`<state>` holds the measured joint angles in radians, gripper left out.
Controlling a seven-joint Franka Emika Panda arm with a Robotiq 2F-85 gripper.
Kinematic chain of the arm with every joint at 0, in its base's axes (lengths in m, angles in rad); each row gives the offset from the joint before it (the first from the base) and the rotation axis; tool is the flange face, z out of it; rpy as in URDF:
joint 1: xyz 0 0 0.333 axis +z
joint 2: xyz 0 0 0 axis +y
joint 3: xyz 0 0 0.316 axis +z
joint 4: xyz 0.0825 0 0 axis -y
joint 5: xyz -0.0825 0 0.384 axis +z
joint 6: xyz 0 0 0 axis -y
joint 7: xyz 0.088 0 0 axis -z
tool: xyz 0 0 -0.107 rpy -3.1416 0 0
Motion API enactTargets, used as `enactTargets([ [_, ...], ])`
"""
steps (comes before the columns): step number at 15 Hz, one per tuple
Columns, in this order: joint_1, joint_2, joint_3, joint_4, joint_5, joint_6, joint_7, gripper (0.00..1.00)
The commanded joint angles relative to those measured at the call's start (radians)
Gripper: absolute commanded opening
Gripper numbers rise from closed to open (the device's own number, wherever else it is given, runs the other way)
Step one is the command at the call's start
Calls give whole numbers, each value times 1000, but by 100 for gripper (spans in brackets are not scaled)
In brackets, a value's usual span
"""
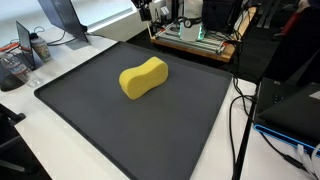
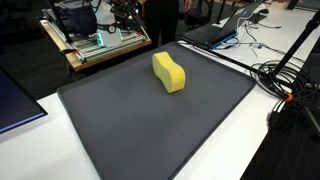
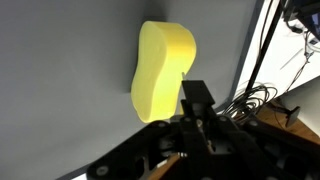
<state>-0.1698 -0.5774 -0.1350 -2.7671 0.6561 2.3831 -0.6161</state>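
Claw (image 3: pixel 193 95) closed, wavy yellow foam sponge (image 3: pixel 160 70)

A dark mat (image 1: pixel 90 120) covers the white table (image 1: pixel 60 150), cables (image 2: pixel 275 75) alongside

Gripper (image 3: pixel 194 95) in matte black, blocky squared finger ends, angular linked finger segments, dark housing across the lower wrist view, small orange-brown accent near the base.

The sponge (image 3: pixel 160 70) is lying on the mat (image 3: pixel 60 90), just ahead of the hand (image 3: pixel 197 100) in the wrist view. Cables (image 3: pixel 258 98) are trailing beside the hand, past the mat's edge. The table (image 1: pixel 30 132) is carrying the mat.
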Motion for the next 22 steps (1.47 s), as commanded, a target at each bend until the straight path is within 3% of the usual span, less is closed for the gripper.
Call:
enactTargets([
  [1, 0, -7, 16, 3, 0, 2, 1, 12],
  [5, -3, -11, 22, 2, 0, 3, 0, 12],
  [6, -3, -11, 22, 2, 0, 3, 0, 3],
  [7, 12, -9, 32, 2, 1, -7, -6, 3],
  [11, 69, 6, 123, 2, -2, 32, 17, 3],
  [12, 146, 10, 87, 5, -46, 62, 51, 3],
  [16, 234, 70, 108, 52, -142, 134, 126, 3],
  [18, 258, 119, 109, 89, -229, 168, 174, 3],
  [22, 233, 232, 136, 210, -448, 189, 285, 3],
])
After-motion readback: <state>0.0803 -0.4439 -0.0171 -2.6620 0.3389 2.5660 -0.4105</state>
